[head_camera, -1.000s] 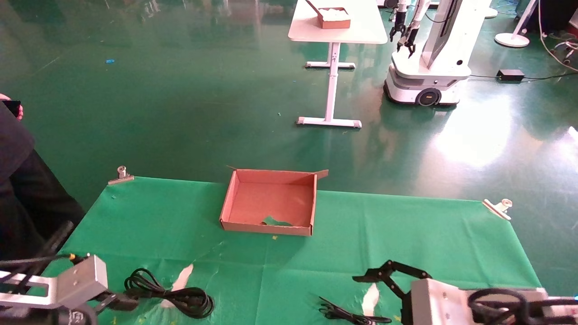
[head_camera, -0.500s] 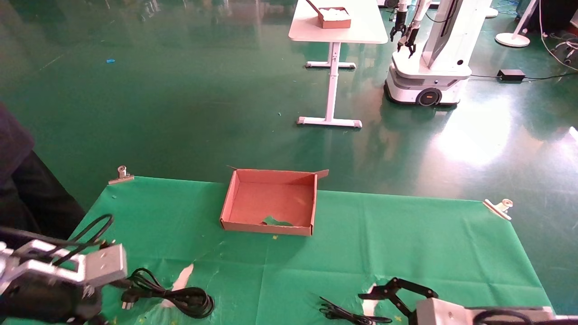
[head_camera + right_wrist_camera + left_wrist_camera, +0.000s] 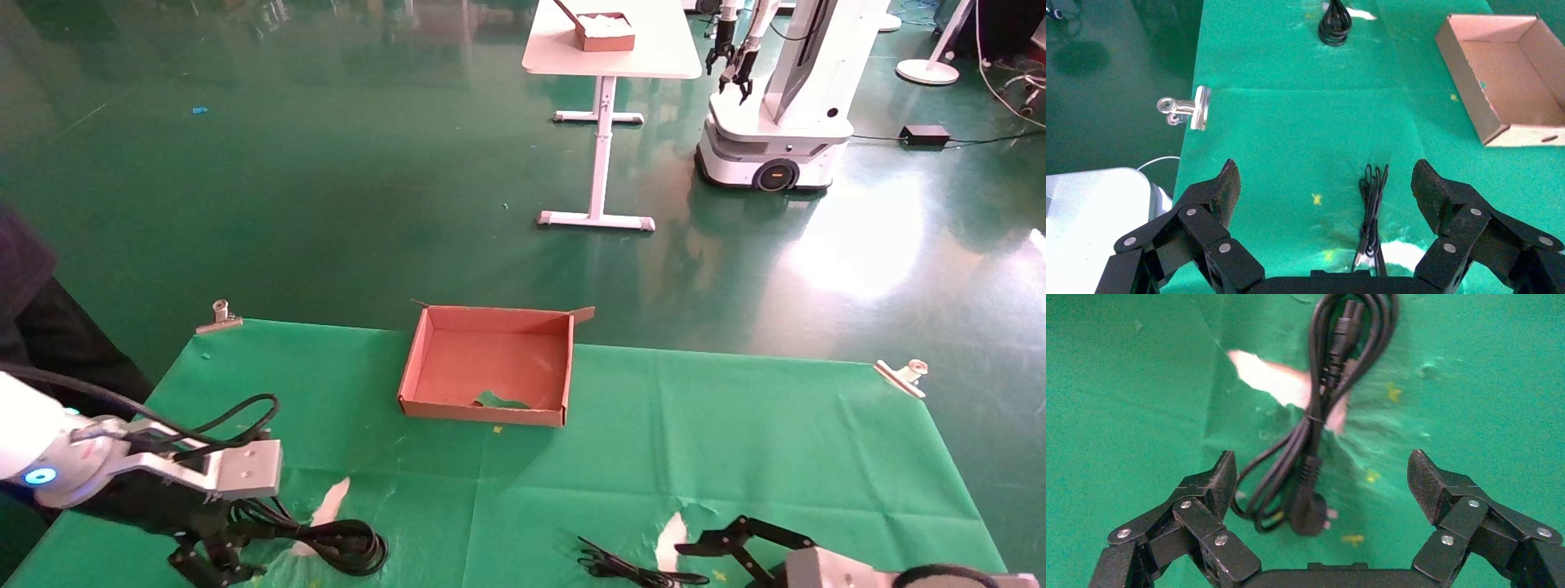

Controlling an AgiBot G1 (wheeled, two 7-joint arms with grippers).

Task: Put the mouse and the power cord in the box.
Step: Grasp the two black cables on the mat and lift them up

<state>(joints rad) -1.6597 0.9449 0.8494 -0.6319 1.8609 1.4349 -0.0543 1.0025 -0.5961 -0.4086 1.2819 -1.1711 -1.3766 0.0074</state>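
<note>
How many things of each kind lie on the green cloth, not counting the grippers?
Cardboard box: 1
Black cables: 2, the power cord and a thin cable bundle
Metal clips: 2
Total: 5

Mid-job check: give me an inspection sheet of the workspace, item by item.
Surface: green cloth, torn in spots.
Job's things: box empty, floor torn; power cord coiled at the near left; mouse not seen.
Clutter: clips at the far corners.
Grippers: left gripper open over the cord's plug; right gripper open over a thin wire bundle.
Cables: as above.
Surroundings: white table, another robot.
</note>
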